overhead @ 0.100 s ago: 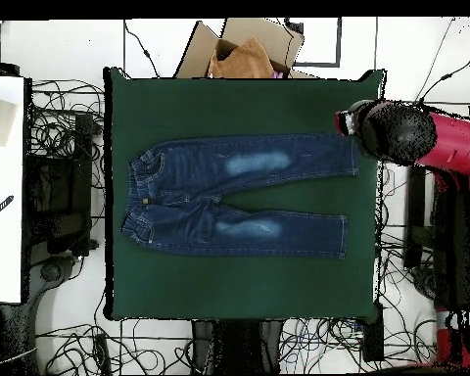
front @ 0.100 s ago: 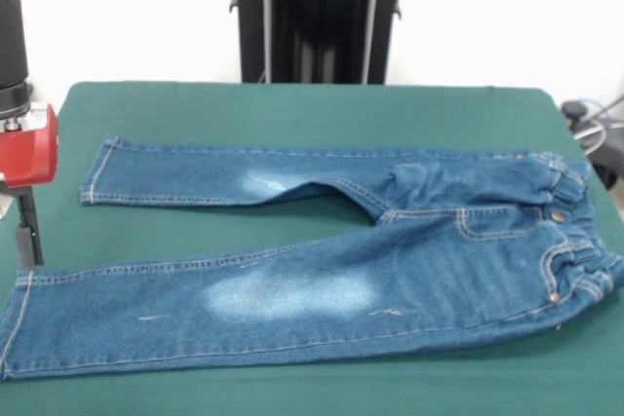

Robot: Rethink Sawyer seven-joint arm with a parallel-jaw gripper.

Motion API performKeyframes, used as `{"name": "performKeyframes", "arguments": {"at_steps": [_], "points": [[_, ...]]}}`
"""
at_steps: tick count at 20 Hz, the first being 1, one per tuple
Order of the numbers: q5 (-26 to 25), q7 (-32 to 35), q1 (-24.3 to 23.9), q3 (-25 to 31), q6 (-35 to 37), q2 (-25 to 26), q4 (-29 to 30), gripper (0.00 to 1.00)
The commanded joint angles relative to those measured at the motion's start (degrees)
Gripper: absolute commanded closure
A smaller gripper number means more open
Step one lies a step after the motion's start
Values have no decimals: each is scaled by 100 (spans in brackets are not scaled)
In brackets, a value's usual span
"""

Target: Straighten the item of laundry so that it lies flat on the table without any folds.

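Jeans of small blue denim with pale faded patches lie spread nearly flat on the dark green felt-covered table, legs parted, their cuffs just beside the red-and-black gripper. Whether its fingers are open, I cannot tell; nothing appears held.

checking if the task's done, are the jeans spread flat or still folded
Mostly spread: the jeans lie open on the table, legs apart, with slight bunching at the crotch.
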Motion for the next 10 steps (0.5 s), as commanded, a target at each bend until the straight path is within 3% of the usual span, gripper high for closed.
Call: {"name": "performKeyframes", "arguments": {"at_steps": [1, 10], "points": [[120, 533, 181, -271, -238, 41, 703, 0], [70, 713, 198, -351, -408, -84, 866, 0]]}}
